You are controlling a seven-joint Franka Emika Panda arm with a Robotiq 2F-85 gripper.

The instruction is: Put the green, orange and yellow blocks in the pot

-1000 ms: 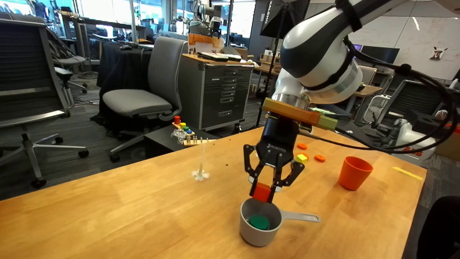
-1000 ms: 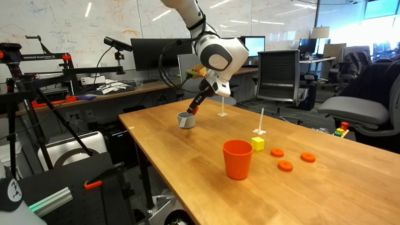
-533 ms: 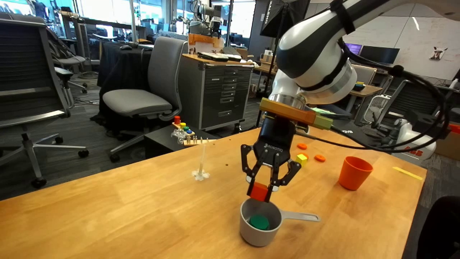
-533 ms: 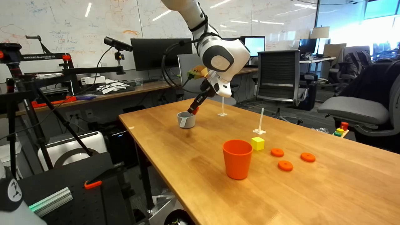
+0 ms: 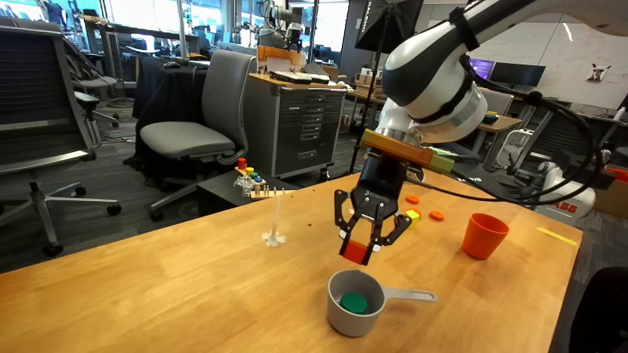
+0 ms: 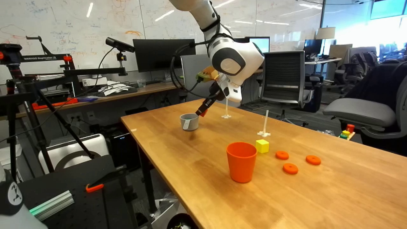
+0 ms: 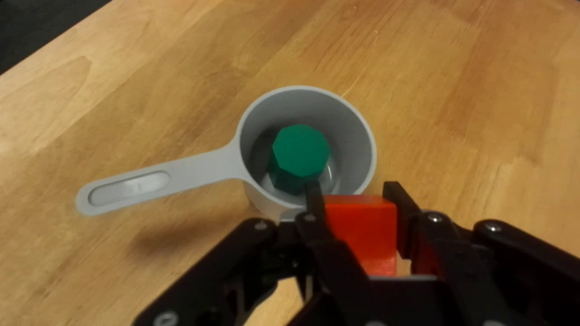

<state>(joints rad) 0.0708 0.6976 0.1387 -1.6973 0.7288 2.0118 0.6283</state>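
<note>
Red-orange block (image 7: 362, 235): gripped between the jaws, raised near the rim of the grey pot (image 5: 351, 323) | green block (image 7: 301, 151): inside the pot | yellow block (image 6: 262, 146): on the tabletop (image 6: 190, 152), near three orange discs (image 6: 290, 169)

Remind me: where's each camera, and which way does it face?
Exterior view: stands nearest the pot, looking down across the table; arm and gripper show.
Exterior view: stands nearest the orange-red cup, looking across toward the pot; arm and gripper show beyond.
Wrist view: sits behind the gripper, facing down at the pot and green block; only the gripper shows, holding the orange block.
Both exterior views share the orange-red cup and yellow block.
</note>
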